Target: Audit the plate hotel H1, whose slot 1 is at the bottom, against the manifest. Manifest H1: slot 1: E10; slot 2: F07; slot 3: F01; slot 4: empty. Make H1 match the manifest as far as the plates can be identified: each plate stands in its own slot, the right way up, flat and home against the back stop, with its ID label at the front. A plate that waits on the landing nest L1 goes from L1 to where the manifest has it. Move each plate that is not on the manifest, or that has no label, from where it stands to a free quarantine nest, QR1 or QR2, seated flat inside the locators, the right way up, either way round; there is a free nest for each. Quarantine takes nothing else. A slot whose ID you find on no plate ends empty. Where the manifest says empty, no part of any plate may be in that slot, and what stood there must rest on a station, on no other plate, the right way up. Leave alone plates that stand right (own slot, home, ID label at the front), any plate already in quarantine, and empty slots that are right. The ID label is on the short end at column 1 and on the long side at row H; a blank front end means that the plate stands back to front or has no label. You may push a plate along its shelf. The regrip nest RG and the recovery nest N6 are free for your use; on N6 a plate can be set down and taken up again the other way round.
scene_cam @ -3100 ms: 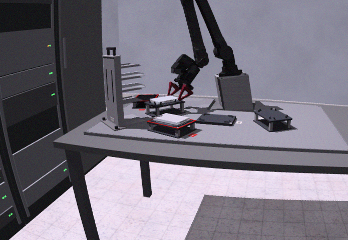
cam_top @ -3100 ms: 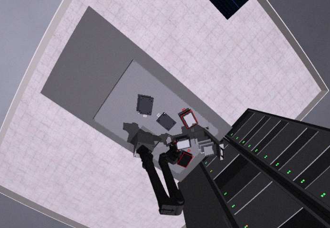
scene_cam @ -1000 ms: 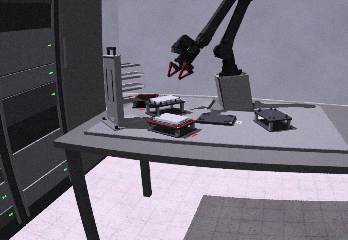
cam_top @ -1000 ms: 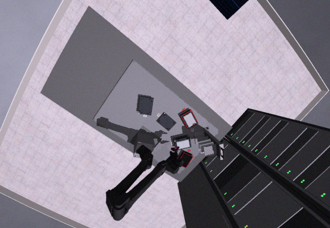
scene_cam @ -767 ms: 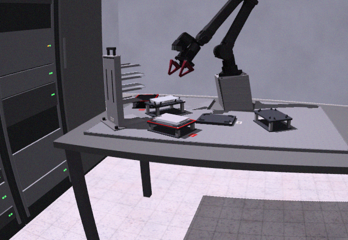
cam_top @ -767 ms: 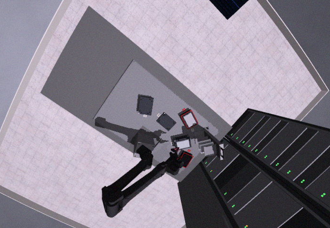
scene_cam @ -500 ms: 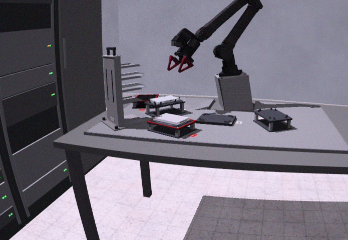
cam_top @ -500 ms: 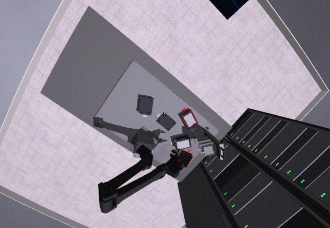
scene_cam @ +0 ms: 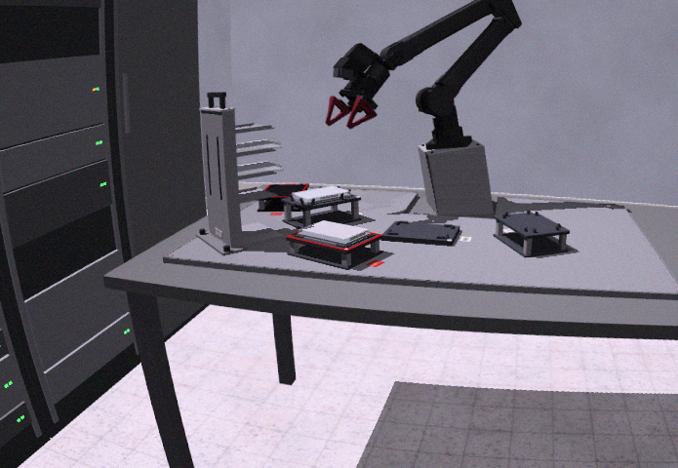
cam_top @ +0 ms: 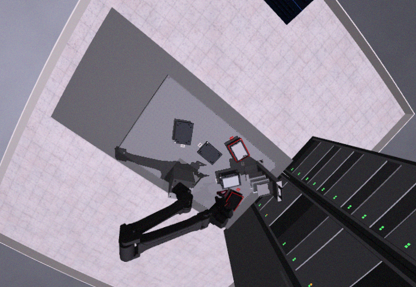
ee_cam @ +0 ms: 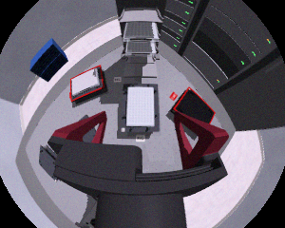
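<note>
The plate hotel H1 (scene_cam: pixel 220 176) stands at the table's left end, its thin shelves (scene_cam: pixel 258 147) pointing toward the arm; it also shows in the wrist view (ee_cam: pixel 142 32). I cannot tell whether any plate stands in its slots. A white plate (scene_cam: pixel 322 194) lies on the raised landing nest in front of the hotel, and it shows in the wrist view (ee_cam: pixel 142 106). A second white plate (scene_cam: pixel 333 232) lies in a red-edged quarantine nest. The other red-edged nest (scene_cam: pixel 284 190) is empty. My gripper (scene_cam: pixel 350 113) hangs open and empty, high above the landing nest plate.
A flat dark nest (scene_cam: pixel 420 231) and a raised dark nest (scene_cam: pixel 530 231) stand to the right, both bare. The arm's base pedestal (scene_cam: pixel 454 176) stands behind them. Dark server racks (scene_cam: pixel 35 220) stand close beside the hotel end of the table.
</note>
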Action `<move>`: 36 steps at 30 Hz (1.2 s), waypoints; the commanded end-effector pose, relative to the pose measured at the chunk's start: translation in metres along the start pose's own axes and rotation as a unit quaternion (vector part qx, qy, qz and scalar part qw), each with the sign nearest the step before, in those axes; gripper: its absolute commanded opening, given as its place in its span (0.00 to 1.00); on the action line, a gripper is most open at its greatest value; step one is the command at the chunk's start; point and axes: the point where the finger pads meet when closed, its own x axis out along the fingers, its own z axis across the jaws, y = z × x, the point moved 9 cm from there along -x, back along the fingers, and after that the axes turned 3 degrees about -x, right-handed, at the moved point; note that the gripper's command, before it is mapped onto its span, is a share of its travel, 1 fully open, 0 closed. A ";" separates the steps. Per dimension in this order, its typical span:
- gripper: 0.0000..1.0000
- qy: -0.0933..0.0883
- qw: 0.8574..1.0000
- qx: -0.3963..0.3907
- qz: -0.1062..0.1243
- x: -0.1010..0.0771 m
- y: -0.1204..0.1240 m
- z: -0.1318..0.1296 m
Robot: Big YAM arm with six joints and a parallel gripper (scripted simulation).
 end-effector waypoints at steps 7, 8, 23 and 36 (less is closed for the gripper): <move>1.00 -0.016 0.998 -0.064 -0.007 -0.003 -0.045 0.005; 1.00 -0.020 0.997 -0.074 -0.003 -0.002 -0.046 0.008; 1.00 -0.076 0.975 -0.201 0.048 0.011 -0.069 0.044; 1.00 -0.122 0.940 -0.305 0.090 0.024 -0.089 0.077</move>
